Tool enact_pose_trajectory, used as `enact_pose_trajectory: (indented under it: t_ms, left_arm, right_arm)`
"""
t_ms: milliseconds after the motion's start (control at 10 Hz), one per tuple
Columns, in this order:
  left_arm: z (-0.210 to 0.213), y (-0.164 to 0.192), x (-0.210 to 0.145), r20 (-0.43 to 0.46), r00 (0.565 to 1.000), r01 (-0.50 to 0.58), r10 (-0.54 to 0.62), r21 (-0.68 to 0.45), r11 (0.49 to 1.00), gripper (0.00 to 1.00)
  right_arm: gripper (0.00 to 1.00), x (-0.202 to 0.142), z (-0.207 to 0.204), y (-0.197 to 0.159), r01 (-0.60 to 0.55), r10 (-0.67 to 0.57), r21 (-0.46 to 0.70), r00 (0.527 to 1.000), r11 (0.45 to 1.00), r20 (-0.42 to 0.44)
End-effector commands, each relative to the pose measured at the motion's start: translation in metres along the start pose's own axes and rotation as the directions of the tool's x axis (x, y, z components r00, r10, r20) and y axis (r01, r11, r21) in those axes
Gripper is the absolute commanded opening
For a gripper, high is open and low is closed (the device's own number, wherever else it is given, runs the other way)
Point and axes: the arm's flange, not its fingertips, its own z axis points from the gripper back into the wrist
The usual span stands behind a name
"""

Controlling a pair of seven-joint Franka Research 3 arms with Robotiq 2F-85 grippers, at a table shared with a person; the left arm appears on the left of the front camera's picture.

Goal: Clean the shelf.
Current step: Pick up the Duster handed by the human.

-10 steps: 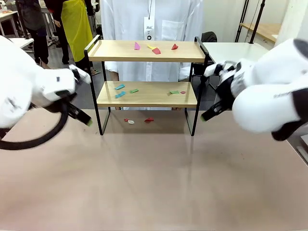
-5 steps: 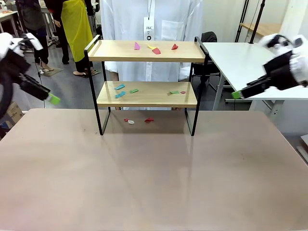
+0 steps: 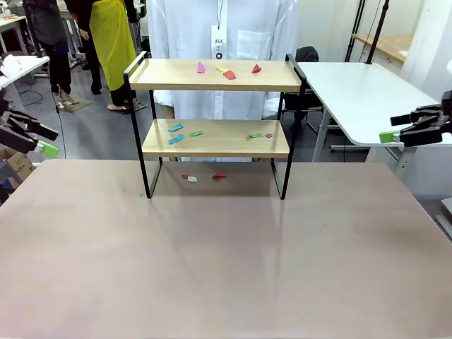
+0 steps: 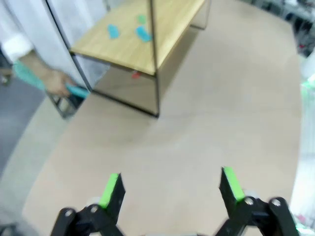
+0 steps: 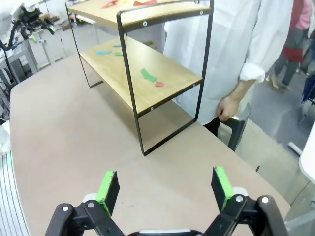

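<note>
The shelf (image 3: 212,138) stands at the far middle of the table, two wooden boards in a black frame. Pink, yellow and red paper scraps (image 3: 227,71) lie on its top board. Blue, green and red scraps (image 3: 176,134) lie on the lower board, and a few more (image 3: 192,178) lie on the table under it. My left gripper (image 3: 44,140) hangs open off the table's left edge, far from the shelf. My right gripper (image 3: 395,128) hangs open off the right edge. The left wrist view shows the left gripper (image 4: 171,187) empty, and the right gripper (image 5: 165,187) is empty too.
A person in a white coat (image 3: 226,28) stands right behind the shelf, one hand (image 5: 229,107) hanging by its end. A white table (image 3: 353,88) stands at the back right. The brown table (image 3: 226,261) spreads wide in front of the shelf.
Both arms have swung outward from beside the shelf's ends to the table's far left and right edges. Both grippers have stayed open. The scraps have not moved.
</note>
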Motion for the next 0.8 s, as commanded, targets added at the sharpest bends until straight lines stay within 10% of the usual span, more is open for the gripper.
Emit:
enact_pose_trajectory:
  t_ms: [0,400,700]
  left_arm:
    - [0.005,-0.011,0.009,0.042,0.999,0.036,-0.034,-0.043,0.998,1.00]
    - [-0.001,-0.008,0.007,-0.002,1.000,0.003,-0.003,-0.025,1.000,1.00]
    - [0.003,0.051,-0.024,0.122,0.992,-0.028,0.044,-0.127,0.992,1.00]
  right_arm:
    - [1.00,0.000,0.000,0.001,0.005,-0.006,-0.007,1.000,1.000,-0.023]
    - [1.00,-0.002,0.000,0.000,0.000,0.000,-0.003,1.000,1.000,-0.016]
    - [1.00,-0.035,-0.009,-0.077,0.032,-0.035,0.079,0.999,0.996,0.025]
